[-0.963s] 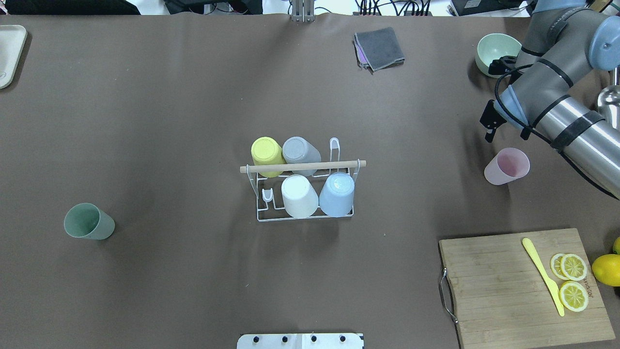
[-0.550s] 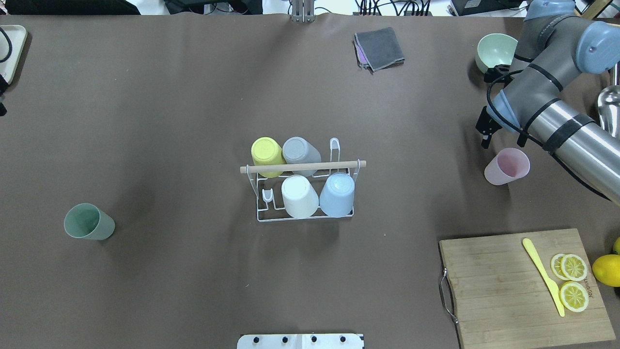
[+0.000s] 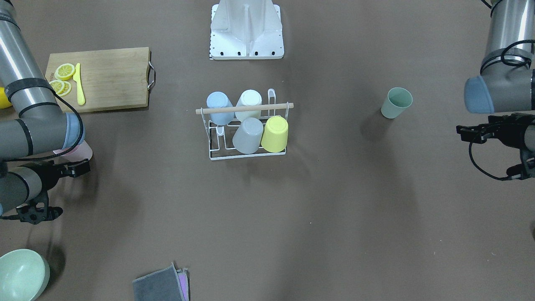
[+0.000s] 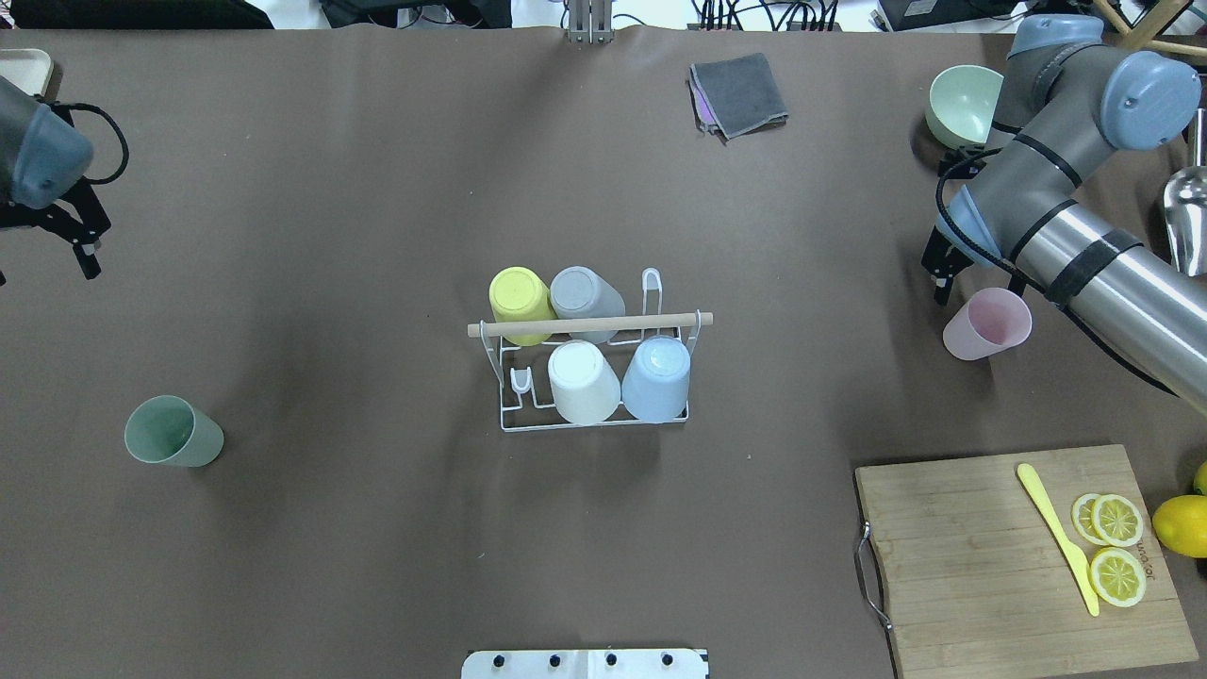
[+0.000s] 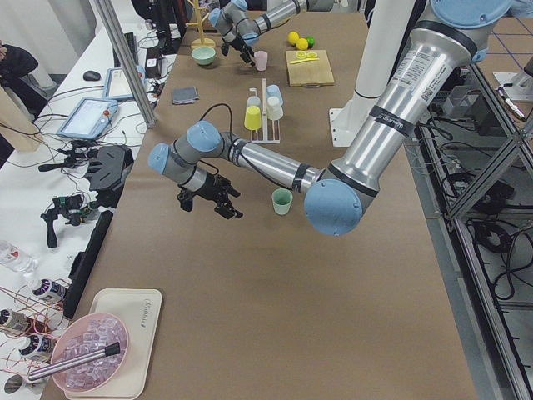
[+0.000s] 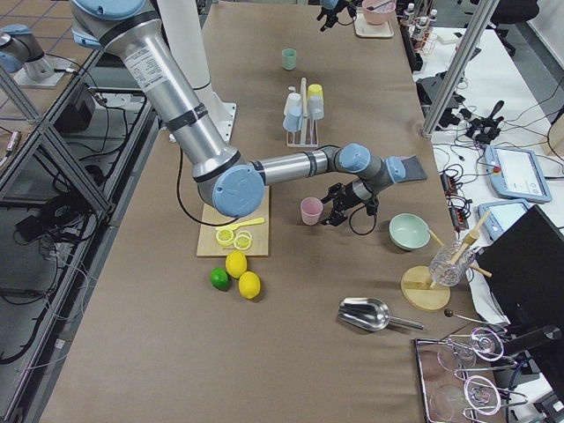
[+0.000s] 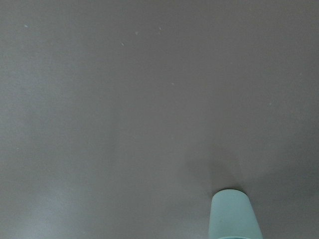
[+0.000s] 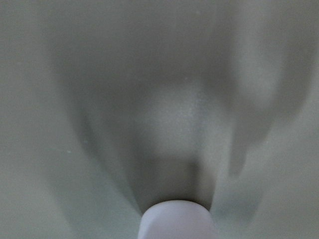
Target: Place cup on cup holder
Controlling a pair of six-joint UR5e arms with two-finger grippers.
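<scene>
The white wire cup holder [image 4: 509, 401] with a wooden rod handle stands mid-table and carries yellow, grey, white and blue cups upside down; two prongs are bare. A pink cup [image 4: 986, 323] stands upright at the right, and shows at the bottom of the right wrist view [image 8: 174, 220]. My right gripper [image 3: 73, 188] is open, just beyond the pink cup and apart from it. A green cup [image 4: 173, 431] stands upright at the left and also shows in the left wrist view [image 7: 234, 214]. My left gripper [image 3: 482, 150] is open and empty, well beyond the green cup.
A wooden cutting board [image 4: 971, 556] with lemon slices and a yellow knife lies at the near right, with a whole lemon [image 4: 1181, 524] beside it. A pale green bowl [image 4: 962, 102] and a grey cloth [image 4: 740, 92] lie at the far side. A tray [image 4: 21, 66] is at the far left corner.
My left arm has come into the overhead view from the left edge. My right gripper has moved closer to the pink cup. The cups and holder have not moved.
</scene>
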